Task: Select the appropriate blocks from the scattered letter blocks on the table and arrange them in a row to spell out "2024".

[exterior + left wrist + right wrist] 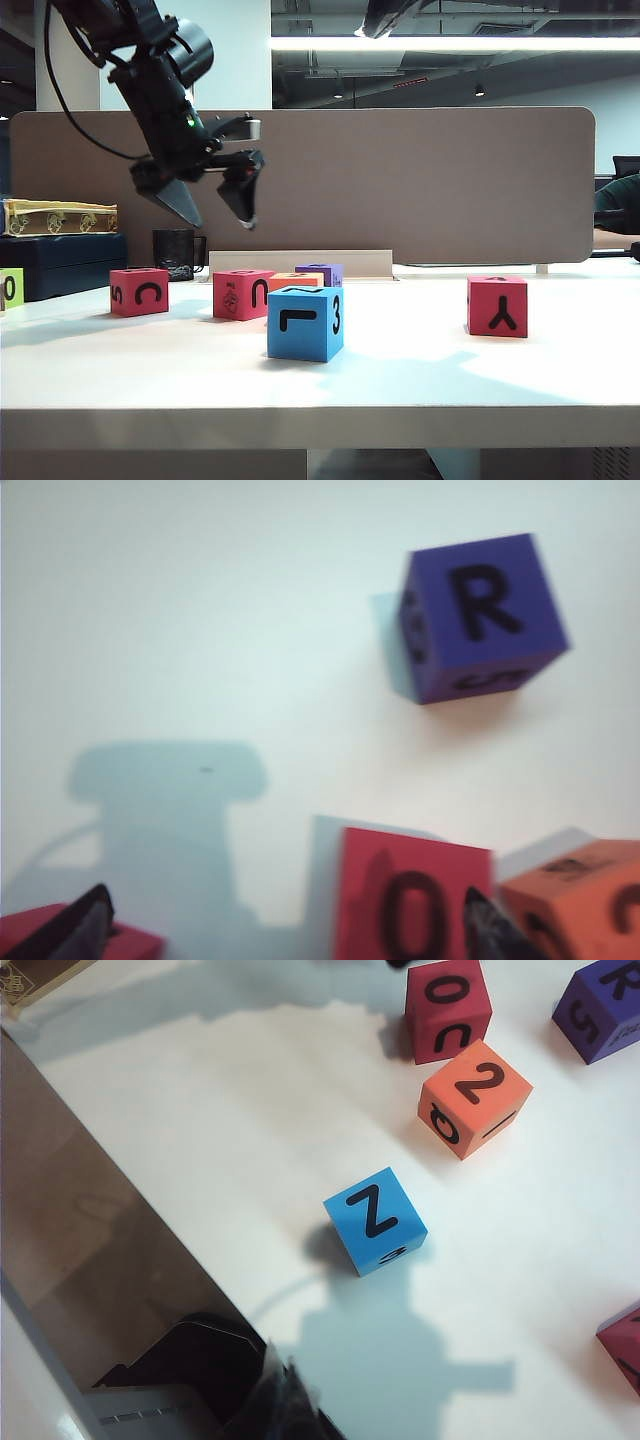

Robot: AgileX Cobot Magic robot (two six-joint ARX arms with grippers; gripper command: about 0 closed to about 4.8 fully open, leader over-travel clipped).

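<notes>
Table (420, 385): white top with scattered foam cubes, a brown divider (420, 185) standing along its far edge
Blue cube (305, 322): the landmark here, nearest the front edge; shows L and 3 in the exterior view and a Z on top in the right wrist view (375, 1220)
Red U cube (242, 294): just behind the blue cube and to its left; its top reads 0 in the left wrist view (412, 900) and the right wrist view (448, 1008)
Orange cube (296, 281): directly behind the blue cube, mostly hidden by it in the exterior view; beside the red U cube, with a 2 on top and a Q on one side in the right wrist view (474, 1097)
Purple cube (320, 270): farther behind the blue cube than the orange one; R on top in the left wrist view (482, 615), standing apart from the others
Red C cube (139, 291): well left of the blue cube, with a C facing front
Red Y cube (497, 305): well right of the blue cube, alone
Yellow-green cube (11, 288): far left of the blue cube, cut by the frame edge, marked 0
Left gripper (215, 213): in the air above and left of the blue cube, over the red U cube; fingers spread wide, nothing between them
Right gripper (285, 1410): only its dark body shows, blurred, the blue cube lying clear of it; fingers clenched together, carrying nothing
</notes>
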